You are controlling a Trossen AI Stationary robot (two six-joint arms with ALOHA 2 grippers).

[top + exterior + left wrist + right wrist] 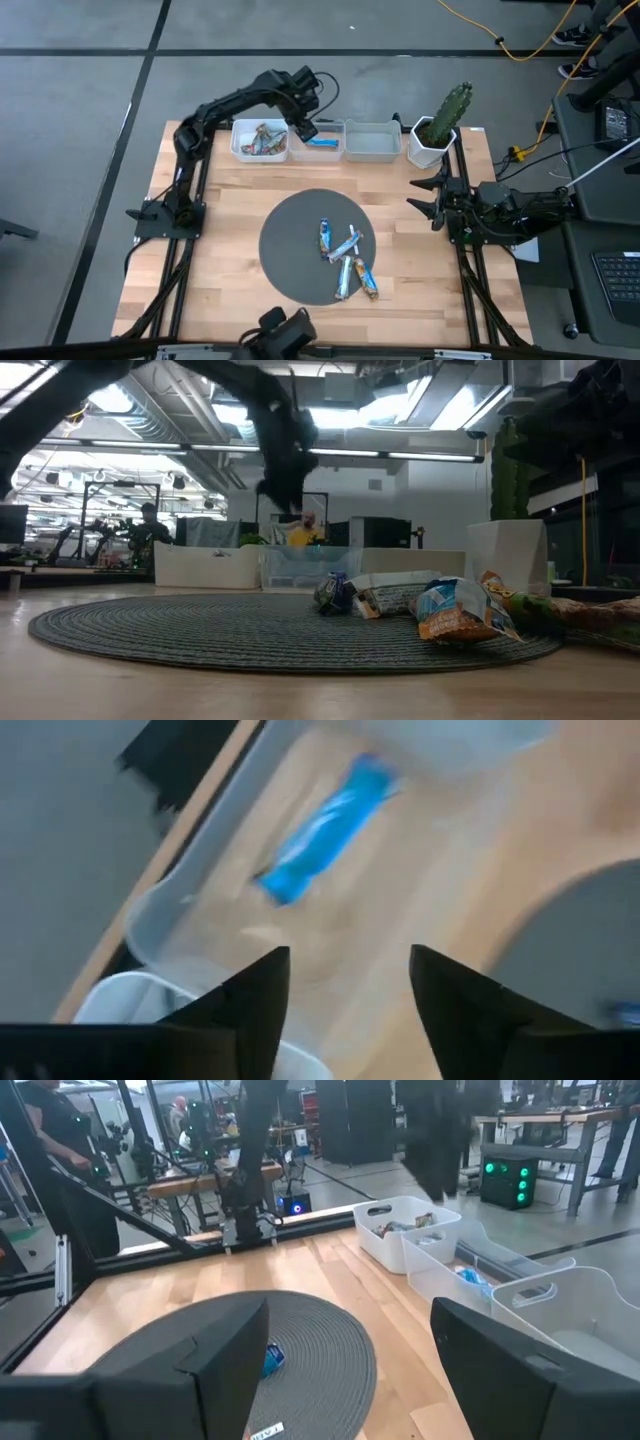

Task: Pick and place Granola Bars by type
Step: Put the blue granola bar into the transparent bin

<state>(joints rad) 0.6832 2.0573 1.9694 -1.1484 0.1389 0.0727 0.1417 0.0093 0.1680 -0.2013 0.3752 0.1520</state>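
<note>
Bars [347, 262] in foil lay clustered on the round mat [285, 255] mid-worktop, most with long axes running roughly front to back. My left hand [303, 128] hung wide and empty over the middle bin [318, 150], well behind them; my right hand [425, 195], parted, waited nearer.

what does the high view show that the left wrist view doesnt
Only the high view shows the whole round grey mat with granola bars on it, the potted cactus, the bin of red-brown bars and the right gripper waiting open at the table's right edge. Only the left wrist view shows the left gripper close up, open and empty. Both show the blue bar in the middle bin.
</note>
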